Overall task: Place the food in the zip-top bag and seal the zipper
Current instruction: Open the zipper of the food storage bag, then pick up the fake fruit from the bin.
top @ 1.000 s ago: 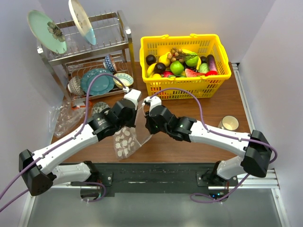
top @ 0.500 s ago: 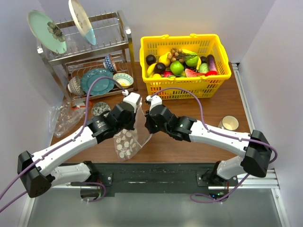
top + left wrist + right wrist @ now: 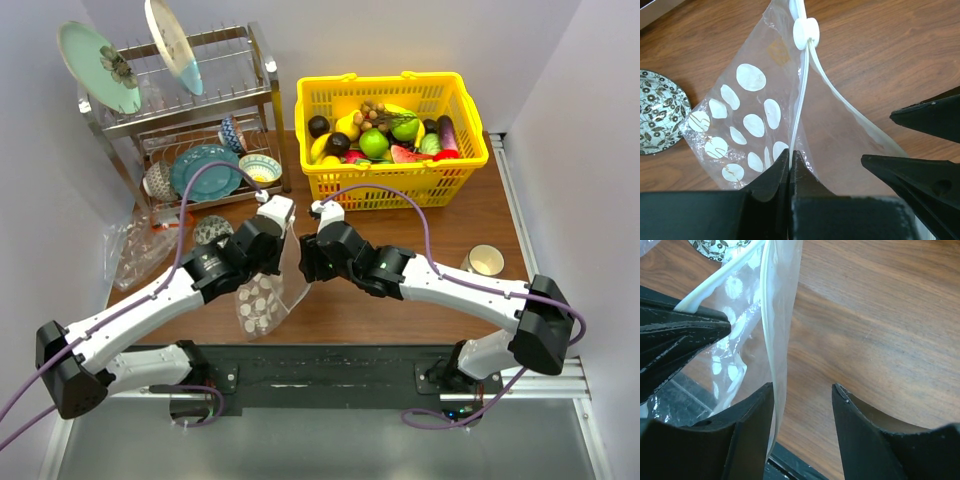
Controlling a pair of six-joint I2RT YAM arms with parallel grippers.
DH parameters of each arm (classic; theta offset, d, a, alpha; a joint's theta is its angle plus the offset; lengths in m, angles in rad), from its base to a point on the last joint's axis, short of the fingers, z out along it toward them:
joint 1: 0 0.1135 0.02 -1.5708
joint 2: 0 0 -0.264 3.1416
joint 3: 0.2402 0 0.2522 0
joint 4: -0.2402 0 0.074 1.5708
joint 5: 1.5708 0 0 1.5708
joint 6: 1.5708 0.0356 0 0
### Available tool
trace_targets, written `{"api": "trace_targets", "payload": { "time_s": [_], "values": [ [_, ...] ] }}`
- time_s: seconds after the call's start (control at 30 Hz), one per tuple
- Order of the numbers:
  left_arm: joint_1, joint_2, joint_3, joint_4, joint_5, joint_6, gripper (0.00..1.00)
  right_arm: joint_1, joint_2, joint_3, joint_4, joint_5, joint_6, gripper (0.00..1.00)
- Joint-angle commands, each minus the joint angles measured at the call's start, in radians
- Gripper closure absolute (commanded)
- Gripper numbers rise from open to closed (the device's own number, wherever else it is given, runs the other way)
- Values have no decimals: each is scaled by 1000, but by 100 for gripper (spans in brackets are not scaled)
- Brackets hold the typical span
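The left end effector [image 3: 790, 156] clamps the zip-top bag [image 3: 752, 117] by its zipper [image 3: 801, 85], upright over the counter [image 3: 450, 215], apparently so the half-open, empty right end effector [image 3: 802, 390] can part its mouth; food [image 3: 378, 140] waits in the basket [image 3: 400, 185].

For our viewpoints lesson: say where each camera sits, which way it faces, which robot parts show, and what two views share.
Top external: above and behind the bases, looking down on the brown wooden table and yellow plastic basket; both arms show.
Left wrist: on the left arm, looking past its shut jaws at the clear white-dotted zip-top bag; right jaws intrude.
Right wrist: on the right arm, looking between its open jaws at the table; left jaws intrude.
Shared: both wrist views show the bag's white zipper strip.
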Motion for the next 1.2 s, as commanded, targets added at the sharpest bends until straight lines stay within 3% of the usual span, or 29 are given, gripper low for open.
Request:
{"api": "trace_targets", "payload": {
  "time_s": [0.0,0.07,0.1,0.13,0.33,0.57,0.87,1.17],
  "values": [
    [0,14,35,-5,-35,37,100,-4,-31,57,-4,2,-14,45],
    [-2,16,31,9,-45,46,100,-4,-36,78,-12,-26,-28,37],
    [-2,19,22,17,-49,49,100,-4,-39,86,-10,-46,-35,27],
    [-2,23,17,33,-54,53,100,-4,-42,107,-12,-85,-49,25],
    [-2,57,-8,87,-97,79,100,-4,-71,213,-85,-58,-86,23],
    [0,71,0,97,-123,114,100,-30,-82,384,-245,190,-182,19],
    [0,51,2,109,-135,138,100,-263,-46,545,-282,200,-230,16],
    [0,11,-78,190,-91,155,100,-547,131,713,-270,85,-184,17]
  ]
}}
